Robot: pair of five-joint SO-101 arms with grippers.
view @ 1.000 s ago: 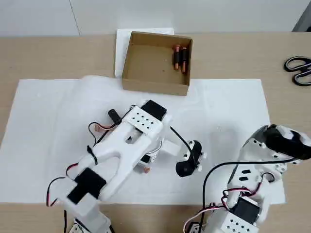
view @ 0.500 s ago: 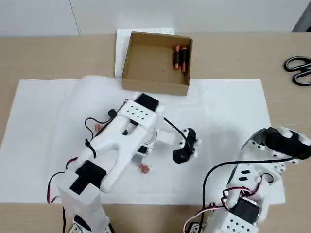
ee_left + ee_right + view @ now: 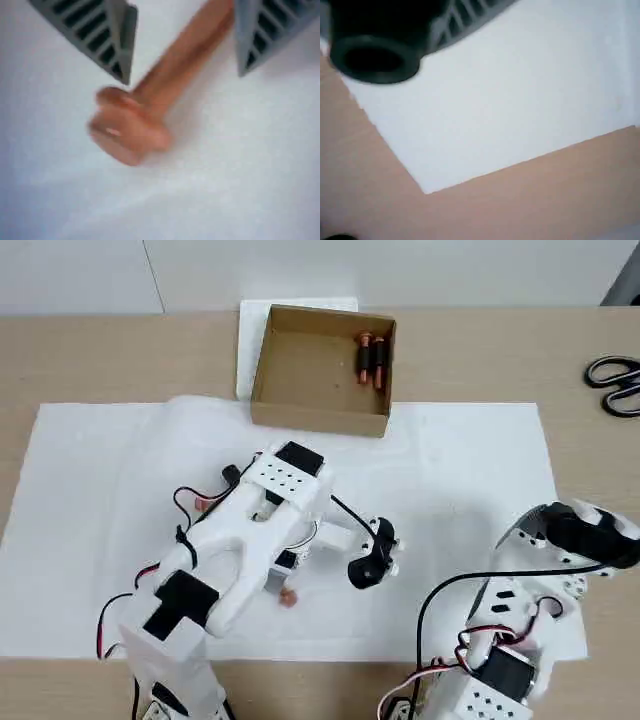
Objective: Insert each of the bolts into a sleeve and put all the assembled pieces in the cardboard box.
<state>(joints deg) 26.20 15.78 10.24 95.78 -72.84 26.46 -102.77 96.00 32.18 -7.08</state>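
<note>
Left gripper (image 3: 183, 71), jaws spread, straddles a copper-coloured metal bolt (image 3: 142, 117) near the white paper sheet's (image 3: 100, 490) front edge. Right gripper (image 3: 405, 25) pinches a black tubular sleeve (image 3: 372, 57).

The left arm (image 3: 245, 535) has been swung a little to the left, and its black wrist camera (image 3: 368, 565) has been carried left with it. The bolt (image 3: 288, 596) has been shifted slightly left and nearer.

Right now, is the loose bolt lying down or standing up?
Lying down: the bolt rests sideways on the white sheet between the fingers.
</note>
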